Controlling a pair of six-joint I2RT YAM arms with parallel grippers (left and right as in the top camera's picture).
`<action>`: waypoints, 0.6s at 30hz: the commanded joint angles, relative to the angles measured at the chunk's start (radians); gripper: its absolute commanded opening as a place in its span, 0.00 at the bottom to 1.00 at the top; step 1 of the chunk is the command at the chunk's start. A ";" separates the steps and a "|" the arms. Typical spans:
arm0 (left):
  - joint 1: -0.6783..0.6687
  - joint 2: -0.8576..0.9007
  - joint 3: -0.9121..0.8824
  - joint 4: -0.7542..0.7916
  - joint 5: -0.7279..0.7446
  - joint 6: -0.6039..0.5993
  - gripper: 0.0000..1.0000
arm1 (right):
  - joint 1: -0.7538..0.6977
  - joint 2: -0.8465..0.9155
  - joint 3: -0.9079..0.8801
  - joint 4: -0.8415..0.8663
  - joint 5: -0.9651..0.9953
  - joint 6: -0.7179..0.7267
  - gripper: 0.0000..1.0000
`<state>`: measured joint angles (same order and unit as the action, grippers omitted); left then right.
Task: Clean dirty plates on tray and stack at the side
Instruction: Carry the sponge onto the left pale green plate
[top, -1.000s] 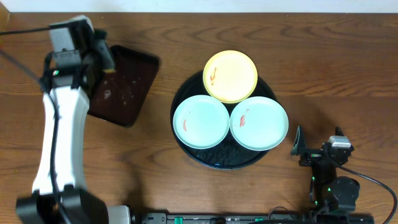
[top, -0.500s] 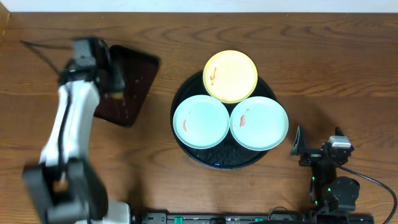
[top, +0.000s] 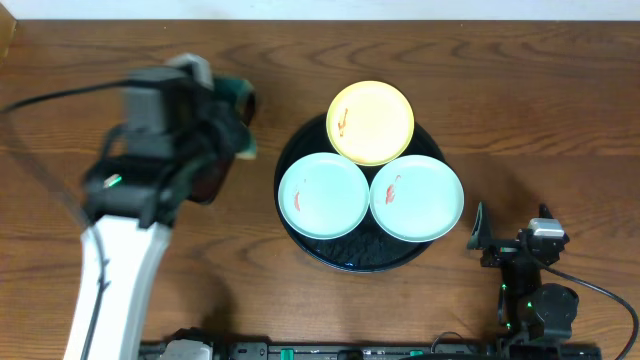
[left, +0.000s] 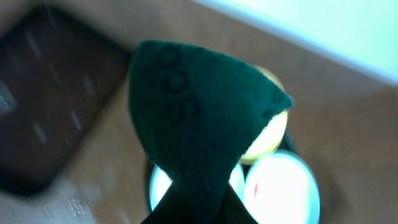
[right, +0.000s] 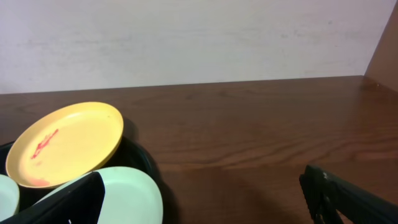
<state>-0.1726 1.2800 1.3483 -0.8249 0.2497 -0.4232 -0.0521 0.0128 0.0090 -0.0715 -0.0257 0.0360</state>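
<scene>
Overhead: left arm (top: 140, 170) motion-blurred, covering most of rectangular tray (top: 208, 183). Left wrist view blurred; green cloth (left: 199, 124) hides much of the plates (left: 283, 186). Right wrist view: blue plate (right: 134, 193) cut by bottom edge.

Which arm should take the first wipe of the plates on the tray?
Left. The left gripper holds the green cloth and hovers beside the tray. The right gripper is open and empty, low beside the tray with nothing to wipe with.

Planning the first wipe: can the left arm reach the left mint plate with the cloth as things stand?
Probably yes. The left gripper holds the green cloth just left of the tray, nothing between it and the left mint plate. That plate's top is uncovered; the right gripper is parked well away.
</scene>
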 joint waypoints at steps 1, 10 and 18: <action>-0.104 0.074 -0.056 -0.016 0.012 -0.166 0.08 | -0.010 -0.002 -0.003 -0.002 -0.001 -0.015 0.99; -0.333 0.370 -0.085 0.040 -0.015 -0.222 0.08 | -0.010 -0.002 -0.003 -0.002 -0.001 -0.015 0.99; -0.356 0.571 -0.085 0.082 -0.155 -0.275 0.07 | -0.010 -0.002 -0.003 -0.002 -0.001 -0.015 0.99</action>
<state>-0.5392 1.8183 1.2652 -0.7429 0.1928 -0.6537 -0.0521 0.0128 0.0090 -0.0711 -0.0257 0.0360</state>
